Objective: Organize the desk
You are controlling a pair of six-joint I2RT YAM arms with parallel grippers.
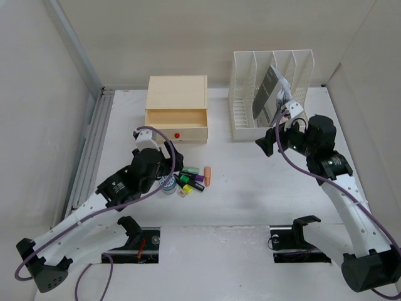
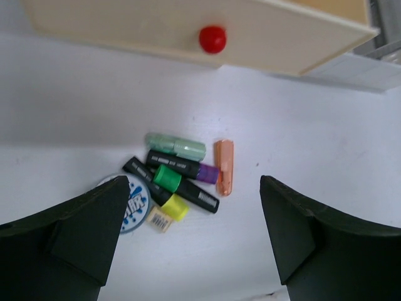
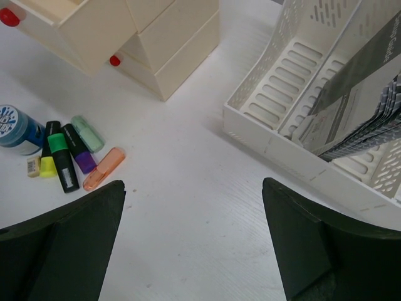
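On the white desk (image 1: 250, 200) lies a small heap of highlighters (image 1: 191, 177): a mint one (image 2: 175, 146), a purple-capped one (image 2: 182, 165), a green-capped one (image 2: 168, 178), a yellow-capped one (image 2: 175, 207) and an orange one (image 2: 223, 166). A round blue-and-white jar (image 2: 135, 204) touches the heap's left side. My left gripper (image 2: 194, 188) hovers open high above the desk, with nothing between its fingers. Over bare desk in front of the file rack, my right gripper (image 3: 194, 185) is open and holds nothing.
A beige drawer box (image 1: 177, 94) with a red knob (image 2: 212, 39) stands behind the heap, its drawer pulled out. The white slotted file rack (image 1: 241, 94) at back right holds papers (image 1: 268, 94). Two cutouts (image 1: 135, 244) (image 1: 294, 241) sit near the arm bases; a rail (image 1: 94, 144) runs along the left.
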